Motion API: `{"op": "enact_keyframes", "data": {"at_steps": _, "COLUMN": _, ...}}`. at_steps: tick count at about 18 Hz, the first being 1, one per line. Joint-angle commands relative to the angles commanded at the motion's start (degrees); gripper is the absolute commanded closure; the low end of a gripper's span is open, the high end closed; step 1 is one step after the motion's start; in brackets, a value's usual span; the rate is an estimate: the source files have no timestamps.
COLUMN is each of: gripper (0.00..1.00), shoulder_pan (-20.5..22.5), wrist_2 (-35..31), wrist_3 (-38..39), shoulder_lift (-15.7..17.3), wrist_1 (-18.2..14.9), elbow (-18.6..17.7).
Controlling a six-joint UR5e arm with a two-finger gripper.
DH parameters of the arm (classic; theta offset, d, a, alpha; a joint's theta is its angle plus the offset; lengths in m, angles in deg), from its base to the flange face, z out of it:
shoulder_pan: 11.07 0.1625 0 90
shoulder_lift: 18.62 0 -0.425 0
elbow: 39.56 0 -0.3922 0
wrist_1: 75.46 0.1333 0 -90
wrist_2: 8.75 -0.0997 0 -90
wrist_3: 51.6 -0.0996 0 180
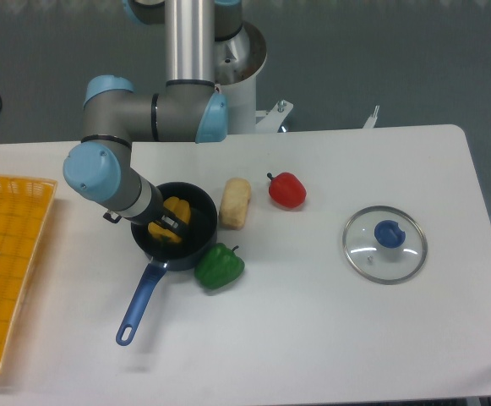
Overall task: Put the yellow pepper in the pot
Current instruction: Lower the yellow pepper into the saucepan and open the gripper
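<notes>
Yellow pepper (169,218) sits inside the pot (196,241), left of table centre. Gripper (171,221) reaches into the pot over the pepper; grip state unclear, fingers too small to resolve. Green pepper (219,266) touches pot's front-right rim.

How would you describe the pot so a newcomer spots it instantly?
Start at the robot arm leaning over the left half of the white table; right under its gripper sits the pot, small, round and dark. A long blue handle runs toward the front edge, and something yellow lies inside, unlike the loose green pepper and tan block beside it.
</notes>
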Motion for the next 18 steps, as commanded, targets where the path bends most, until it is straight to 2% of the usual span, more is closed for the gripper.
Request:
{"op": "enact_keyframes", "data": {"at_steps": 15, "gripper": 0.27, "shoulder_pan": -0.8, "wrist_2": -2.3, "wrist_3": 0.1, "shoulder_lift": -1.8, "wrist_1": 0.1, "elbow": 0.3}}
{"op": "enact_keyframes", "data": {"at_steps": 18, "gripper": 0.27, "shoulder_pan": -0.8, "wrist_2": -2.1, "wrist_3": 0.0, "shoulder_lift": -1.5, "wrist_1": 0.1, "elbow": 1.2}}
